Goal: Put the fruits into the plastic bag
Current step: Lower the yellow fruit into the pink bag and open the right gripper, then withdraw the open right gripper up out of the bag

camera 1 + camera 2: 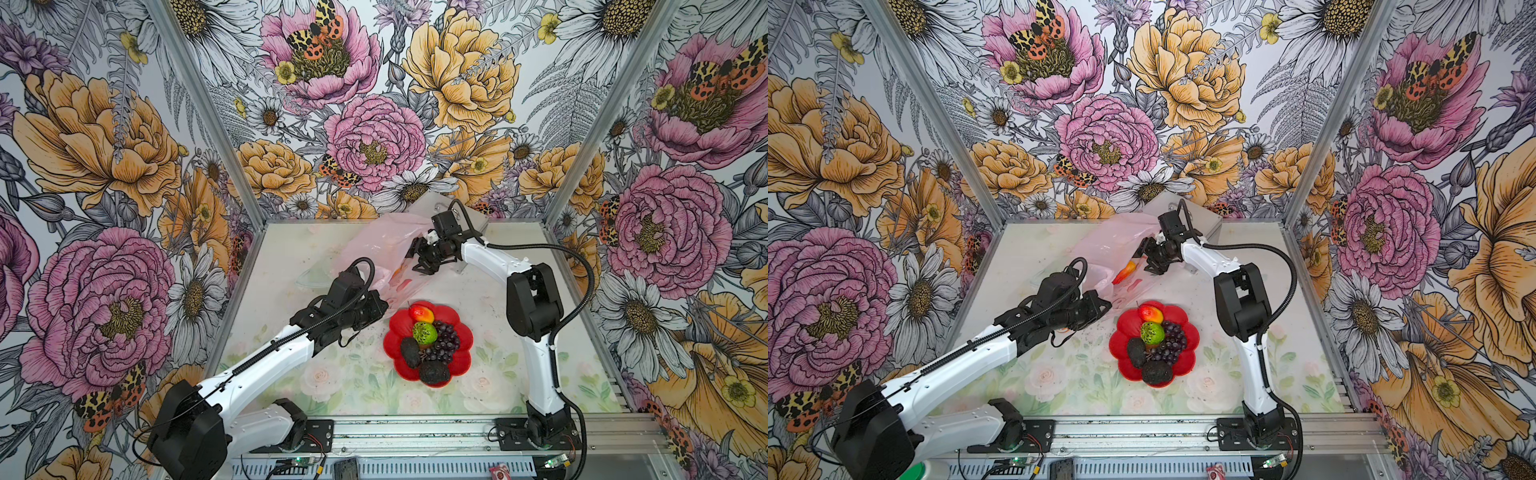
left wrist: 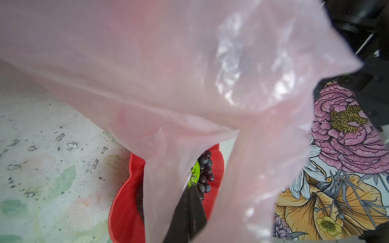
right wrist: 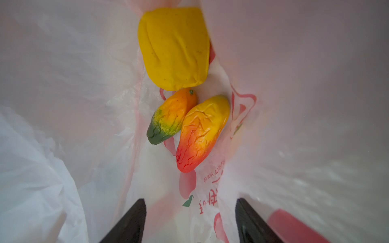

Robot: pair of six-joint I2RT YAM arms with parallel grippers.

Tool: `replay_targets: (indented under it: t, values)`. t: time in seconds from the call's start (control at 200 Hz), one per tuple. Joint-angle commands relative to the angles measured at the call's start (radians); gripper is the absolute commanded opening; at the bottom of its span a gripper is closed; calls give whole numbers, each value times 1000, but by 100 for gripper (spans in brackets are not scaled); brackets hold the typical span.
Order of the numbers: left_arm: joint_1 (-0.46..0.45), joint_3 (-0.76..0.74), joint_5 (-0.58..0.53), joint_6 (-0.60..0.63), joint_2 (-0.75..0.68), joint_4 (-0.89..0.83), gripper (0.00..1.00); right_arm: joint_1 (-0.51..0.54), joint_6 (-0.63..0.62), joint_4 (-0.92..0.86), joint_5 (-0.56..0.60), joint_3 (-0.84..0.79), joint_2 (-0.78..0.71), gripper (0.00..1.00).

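Holding the plastic bag (image 1: 382, 241) open is the job of your left gripper (image 1: 382, 306). Its jaws are pressed together on the film at the near rim, lifting it off the table (image 1: 490, 291) so the mouth faces the right arm. The left wrist view is mostly draped pink film, so you can't see the pinch point itself there.

Right gripper (image 3: 190, 210) sits in the bag mouth, jaws spread, nothing between them. Inside the bag ahead of it, the lemon (image 3: 174, 48) lies deepest. The green-tipped mango (image 3: 171, 117) and red-tipped mango (image 3: 202, 132) lie touching side by side, just in front of it. Three fruits in and the gripper empty, so I'd judge your next move is back out to the plate.

Not yet bagged, on the red plate (image 1: 397, 328) near the bag mouth:
- peach (image 1: 422, 313)
- lime (image 1: 424, 332)
- grapes (image 1: 446, 343)
- long avocado (image 1: 410, 352)
- round avocado (image 1: 434, 371)

All are packed close together.

In your way:
- The silver case (image 1: 478, 222) sits close behind the right wrist, so retreat room looks tight.
- Loose film hangs on both sides of the spread jaws and could snag as you pull out.
- The left arm sits just beside the plate's far-left edge, so approach from the right.
- The grapes are wedged between the lime and the avocados, so a clean grasp looks awkward.
- The bag hangs from one pinch only; I'd expect the mouth to sag if that arm shifts.
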Motion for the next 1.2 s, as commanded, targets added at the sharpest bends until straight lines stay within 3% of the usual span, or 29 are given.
replay_targets:
  t: [0.0,0.44,0.83,1.196]
  values:
    - [-5,23,16,19,3,24,0,-23,-6,40,7,-23,-34,70]
    - [-37,1,-20,-1,-20,24,0,-25,-67,47,-56,-137,-186,73]
    - [-49,15,-27,-9,16,39,0,-26,-137,55,-190,-212,-346,73]
    - [-64,77,-24,-4,109,67,0,-25,-304,61,-318,-284,-534,74]
